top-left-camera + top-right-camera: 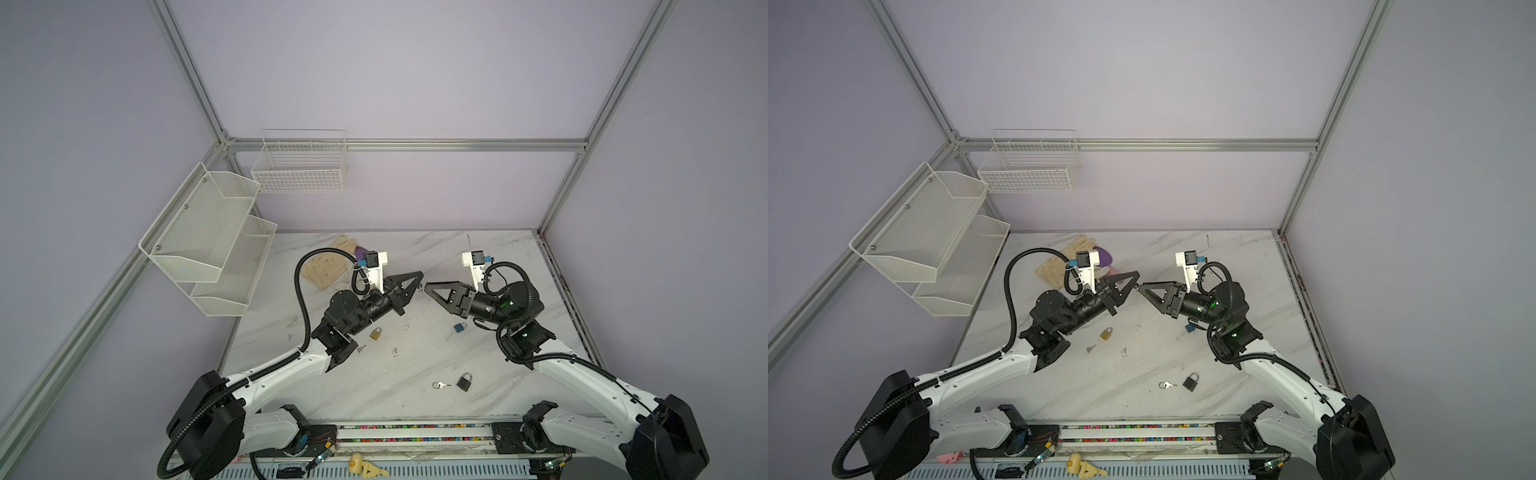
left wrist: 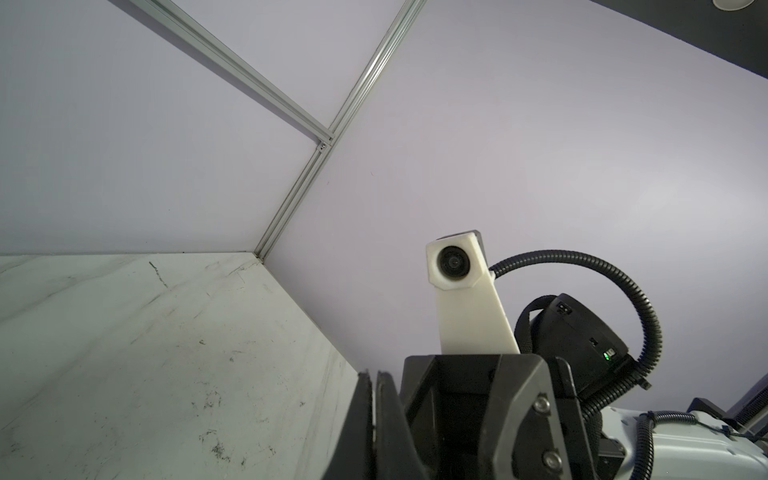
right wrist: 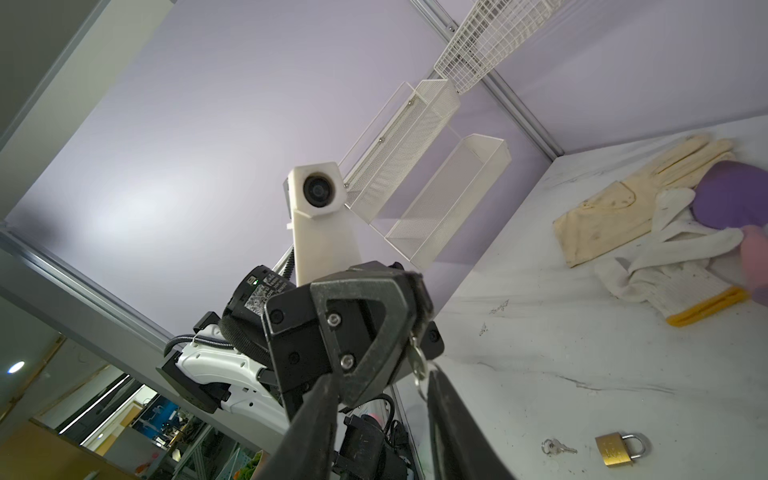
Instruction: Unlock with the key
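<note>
Beyond the brass padlock (image 1: 376, 333) on the marble desk (image 1: 374, 395), the left gripper (image 1: 419, 277), jaws pressed together, pinches the small silver ringed key (image 3: 417, 357) in midair; the right gripper (image 1: 428, 287), jaws spread, straddles it. A mistimed handover could drop or twist the key. Farther beyond the padlock, the white mesh two-tier wall rack (image 1: 208, 232) and white wire basket (image 1: 299, 174) look empty.

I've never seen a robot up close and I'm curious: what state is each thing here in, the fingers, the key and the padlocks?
Left fingers: shut on the held key.
Right fingers: open, with that key between them.
Brass padlock: shackle closed, lying flat.
Black padlock: shackle looks closed, lying flat.
Blue padlock: too small to tell.
</note>
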{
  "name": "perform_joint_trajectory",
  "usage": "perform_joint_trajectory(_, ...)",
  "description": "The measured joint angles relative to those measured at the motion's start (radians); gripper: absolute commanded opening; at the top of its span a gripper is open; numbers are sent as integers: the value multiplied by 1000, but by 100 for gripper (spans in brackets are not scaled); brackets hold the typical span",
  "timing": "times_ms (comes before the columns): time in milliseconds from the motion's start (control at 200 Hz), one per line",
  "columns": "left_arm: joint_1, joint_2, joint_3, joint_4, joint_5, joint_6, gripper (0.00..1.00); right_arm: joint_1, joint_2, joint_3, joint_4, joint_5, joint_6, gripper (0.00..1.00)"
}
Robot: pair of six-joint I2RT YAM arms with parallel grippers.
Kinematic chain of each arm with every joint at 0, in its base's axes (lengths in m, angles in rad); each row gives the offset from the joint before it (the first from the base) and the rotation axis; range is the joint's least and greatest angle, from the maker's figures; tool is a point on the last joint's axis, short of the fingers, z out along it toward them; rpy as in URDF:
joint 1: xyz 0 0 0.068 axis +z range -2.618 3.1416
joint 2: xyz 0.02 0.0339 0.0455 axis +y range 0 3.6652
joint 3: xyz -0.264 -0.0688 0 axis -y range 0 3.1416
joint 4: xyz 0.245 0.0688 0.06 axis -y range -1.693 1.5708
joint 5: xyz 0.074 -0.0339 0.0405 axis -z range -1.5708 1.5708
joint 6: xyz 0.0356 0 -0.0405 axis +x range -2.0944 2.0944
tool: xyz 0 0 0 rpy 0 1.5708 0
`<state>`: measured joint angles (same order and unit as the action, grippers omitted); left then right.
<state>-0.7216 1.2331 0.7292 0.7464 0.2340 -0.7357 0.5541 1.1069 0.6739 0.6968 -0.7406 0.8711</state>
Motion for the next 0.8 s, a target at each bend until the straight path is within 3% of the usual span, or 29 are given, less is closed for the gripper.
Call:
perform_joint_trajectory(350, -13, 3, 0, 23, 2, 0, 0, 0, 47, -11, 130, -24, 64, 32)
perform_joint_trajectory(800, -26, 5, 0, 26, 8, 0, 0, 0, 68, -24, 175, -39, 89, 27)
